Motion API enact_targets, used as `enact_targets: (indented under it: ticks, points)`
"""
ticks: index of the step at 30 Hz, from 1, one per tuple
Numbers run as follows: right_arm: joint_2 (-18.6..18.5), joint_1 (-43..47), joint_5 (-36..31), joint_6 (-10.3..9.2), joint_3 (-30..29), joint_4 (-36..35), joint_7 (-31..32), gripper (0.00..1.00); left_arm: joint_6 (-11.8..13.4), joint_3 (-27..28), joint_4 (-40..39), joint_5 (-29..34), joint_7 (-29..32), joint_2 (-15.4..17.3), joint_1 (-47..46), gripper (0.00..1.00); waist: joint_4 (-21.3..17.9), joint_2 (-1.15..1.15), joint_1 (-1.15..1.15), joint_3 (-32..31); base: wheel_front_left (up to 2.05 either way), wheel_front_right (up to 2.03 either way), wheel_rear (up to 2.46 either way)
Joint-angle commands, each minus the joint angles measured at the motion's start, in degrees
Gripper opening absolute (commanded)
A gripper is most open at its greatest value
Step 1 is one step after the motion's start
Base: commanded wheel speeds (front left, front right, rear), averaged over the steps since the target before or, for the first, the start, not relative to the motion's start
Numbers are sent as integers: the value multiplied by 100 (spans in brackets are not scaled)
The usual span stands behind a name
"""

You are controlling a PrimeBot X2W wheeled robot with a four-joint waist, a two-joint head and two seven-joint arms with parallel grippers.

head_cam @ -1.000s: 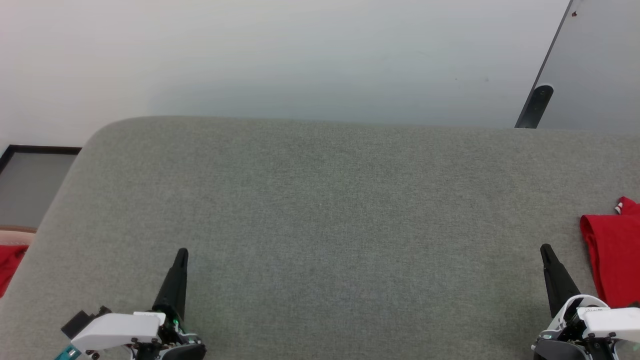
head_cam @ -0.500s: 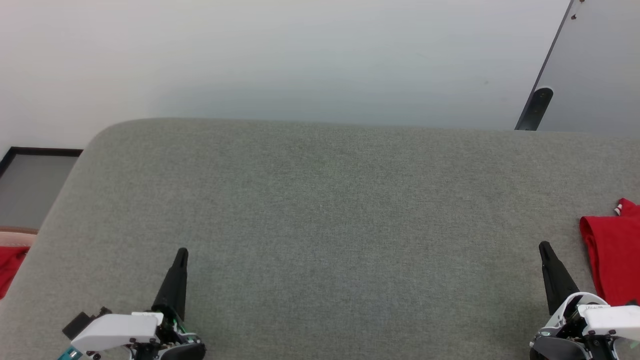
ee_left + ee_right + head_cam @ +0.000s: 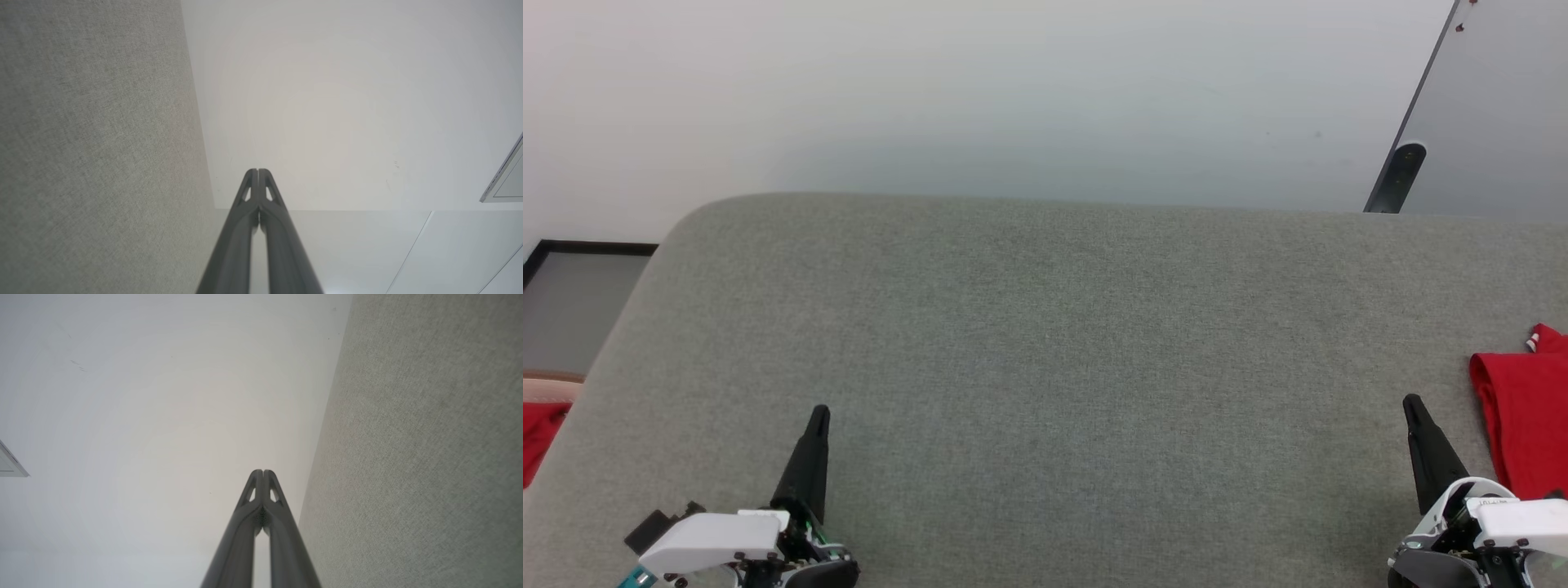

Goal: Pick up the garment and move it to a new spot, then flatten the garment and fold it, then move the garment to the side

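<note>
1. Head view: the left gripper (image 3: pixel 819 416), two long dark fingers on a white wrist, sits at 8 o'clock. The right gripper (image 3: pixel 1413 406), of the same build, sits at 4 o'clock. Both point to 12 o'clock.
2. Wrist views: each finger pair is clenched tip to tip and grasps nothing.
3. Judgement: the arms rest low and wide apart, off the grey woven fabric surface (image 3: pixel 1045 343), which suits a completed placement.
4. The red jersey garment (image 3: pixel 1523 425) with white striped trim lies on that surface at 3 o'clock of the right gripper, just beside its fingers. Judgement: it is set aside, as the task's last step requires.
5. Orientation: the visible part runs from 12 to 6 o'clock, with a rounded fold edge facing 9 o'clock and trim at the 12 o'clock end. The frame edge cuts off the rest, so the true long axis and the collar direction cannot be told.
6. Beyond the surface's 9 o'clock edge lies a plain red cloth scrap (image 3: pixel 535 437).
</note>
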Motion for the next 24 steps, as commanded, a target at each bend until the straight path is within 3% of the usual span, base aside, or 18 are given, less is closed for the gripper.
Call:
enact_targets:
  ticks: [1,24]
  points:
    - [20,-10,23,2,21,6,3,0,-35,13,11,3,25,-12,-52,0,0,0,0,0,0,0,0]
    - [21,-10,22,2,20,7,4,0,-35,29,11,20,27,-23,-54,0,0,0,0,0,0,0,0]
